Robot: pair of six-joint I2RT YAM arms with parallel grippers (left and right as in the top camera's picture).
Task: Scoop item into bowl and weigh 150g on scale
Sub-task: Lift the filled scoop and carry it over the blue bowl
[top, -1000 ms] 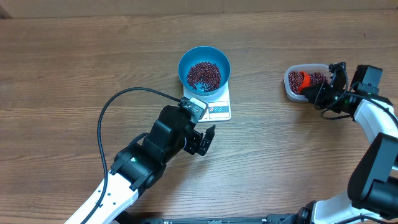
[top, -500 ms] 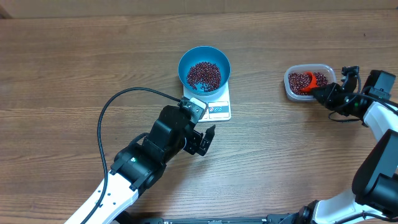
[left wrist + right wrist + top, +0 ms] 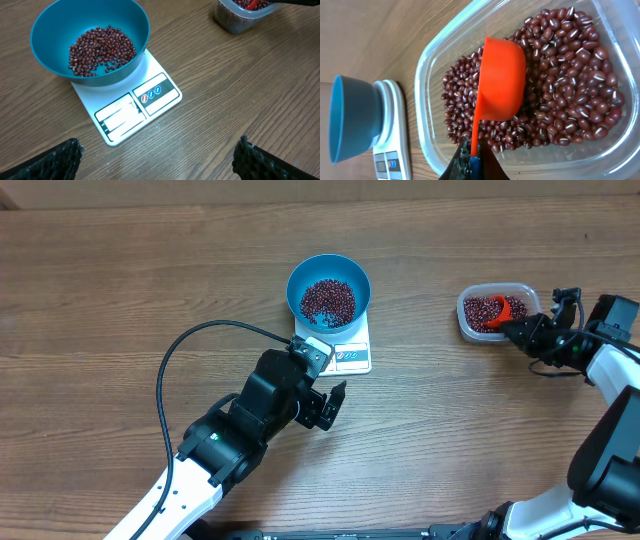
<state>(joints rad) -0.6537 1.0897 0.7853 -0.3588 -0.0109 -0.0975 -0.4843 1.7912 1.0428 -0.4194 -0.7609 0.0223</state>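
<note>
wooden table (image 3: 120, 260), blue bowl (image 3: 328, 272) on scale (image 3: 352, 358) (beans (image 3: 328, 301) inside), right pincer (image 3: 472, 161) gripping scoop (image 3: 502, 80)

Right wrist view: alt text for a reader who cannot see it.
The right gripper, jaws shut, holds an orange scoop by its handle, its cup on red beans in a clear plastic tub. Left in frame, a blue bowl sits on a white scale on the wooden table.

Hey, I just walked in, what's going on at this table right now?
The right gripper is shut on the handle of an orange plastic scoop, whose cup rests among the small dark red beans in a clear plastic tub. A round blue bowl, already holding some beans, stands on the flat white kitchen scale. The left gripper hangs open beside the scale, empty.
</note>
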